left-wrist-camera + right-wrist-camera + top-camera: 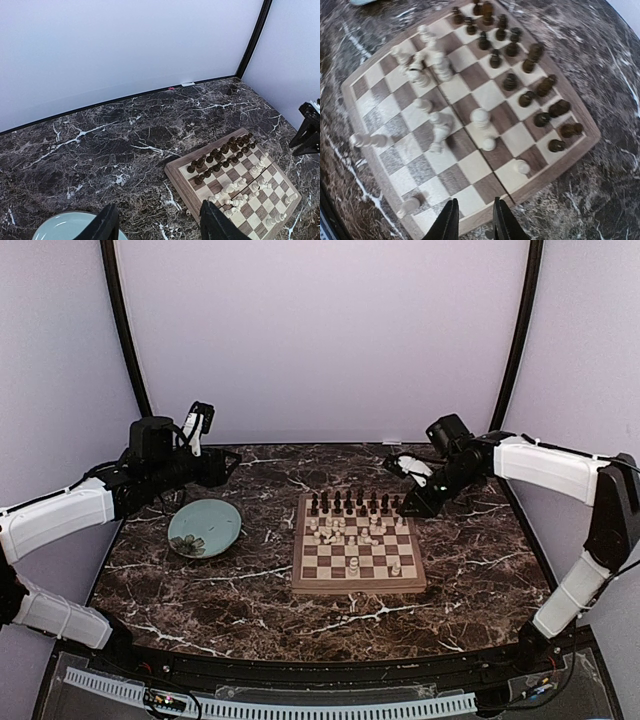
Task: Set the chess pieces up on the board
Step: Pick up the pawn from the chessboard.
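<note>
Across the board (328, 576), dark chess pieces (355, 504) are crowding the twelve o'clock rows, white pieces (345, 532) are cluttering the middle, and mostly bare squares are lying open toward six o'clock.

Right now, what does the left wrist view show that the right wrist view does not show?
Only the left wrist view shows the black corner post and the left jaws, part open and empty. Only the right wrist view shows the small empty gap between the right jaws and a white piece plainly lying on its side. Both show the chessboard, the dark pieces in roughly two rows, scattered white pieces and the marble table.
</note>
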Available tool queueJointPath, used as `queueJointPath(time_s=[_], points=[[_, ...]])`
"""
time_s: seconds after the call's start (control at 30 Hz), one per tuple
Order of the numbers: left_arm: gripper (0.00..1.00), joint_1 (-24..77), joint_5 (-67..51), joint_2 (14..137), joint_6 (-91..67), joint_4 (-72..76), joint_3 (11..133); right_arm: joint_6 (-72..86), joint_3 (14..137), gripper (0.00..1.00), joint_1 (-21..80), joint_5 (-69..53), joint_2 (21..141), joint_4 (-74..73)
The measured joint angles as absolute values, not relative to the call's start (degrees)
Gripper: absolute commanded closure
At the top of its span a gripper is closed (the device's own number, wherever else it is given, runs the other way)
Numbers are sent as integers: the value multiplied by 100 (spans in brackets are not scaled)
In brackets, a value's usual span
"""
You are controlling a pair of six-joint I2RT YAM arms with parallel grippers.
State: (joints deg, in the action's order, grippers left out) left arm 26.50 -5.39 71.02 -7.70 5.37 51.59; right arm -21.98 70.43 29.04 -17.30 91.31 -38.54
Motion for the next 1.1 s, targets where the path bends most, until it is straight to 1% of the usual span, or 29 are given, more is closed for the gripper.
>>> queueJointPath(time_s=[0.1,0.27,0.43,0.77,1.1], points=[[43,2650,-539,7102,-770,537,5159,-2043,7109,75,2773,-1463,9362,-3697],[43,2650,-539,7102,-770,537,5159,-1890,7109,70,2770,-1291,9797,-3640],[43,2650,-541,7100,-770,537,5159,-1824,7168,70,2770,-1179,10025,-3627],[43,2650,-576,7100,-773,534,5159,-1704,7328,71,2770,-996,10366,-3559],[43,2650,-644,7100,-773,534,5159,-1675,7529,77,2770,-919,10600,-3459]])
